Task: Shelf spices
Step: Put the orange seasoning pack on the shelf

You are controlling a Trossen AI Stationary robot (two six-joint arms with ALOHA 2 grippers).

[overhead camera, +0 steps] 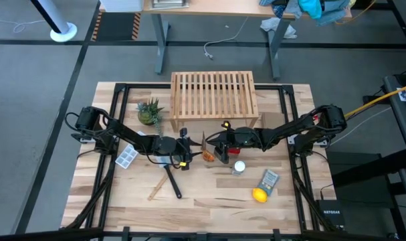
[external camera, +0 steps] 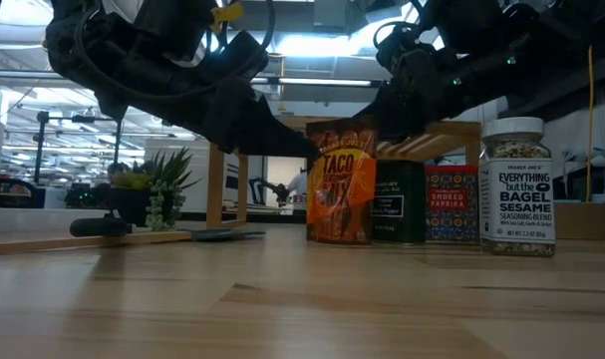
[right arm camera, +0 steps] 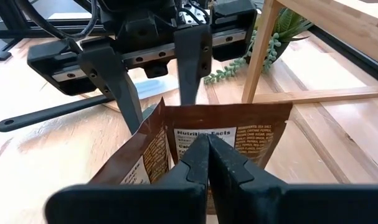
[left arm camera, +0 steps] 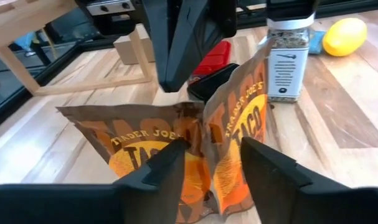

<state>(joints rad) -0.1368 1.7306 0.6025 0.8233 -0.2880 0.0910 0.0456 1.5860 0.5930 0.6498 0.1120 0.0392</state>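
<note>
Two taco packets stand upright between our grippers, just in front of the shelf (overhead camera: 215, 98), and the coming move turns on which packet belongs to which arm. In the left wrist view, one packet (left arm camera: 139, 158) stands broadside to that camera and the second packet (left arm camera: 241, 140) is turned edge-on just beside it, the two touching at a corner so they form a V.

Our right gripper (right arm camera: 207, 158) has its fingers pressed together near the packet whose nutrition panel faces its camera, but it holds neither packet. Our left gripper (left arm camera: 210, 165) comes in from the opposite side with its fingers apart, straddling the spot where the two packets meet. We cannot tell whether either finger is touching foil yet.

From above, both grippers meet over the orange packets (overhead camera: 208, 155) near the middle of the table, left from the left side, right from the right. The packets' broad faces run roughly across the line between the arms, so each arm meets a top edge nearly end-on.

We judge the left gripper needs to settle on one packet only, or the pair will drag together.

In the low view, the black box (external camera: 399, 202), red box (external camera: 452, 204) and bottle (external camera: 517, 186) stand in a row beside the packets, all on the table, not yet on the shelf, which lies behind them.
</note>
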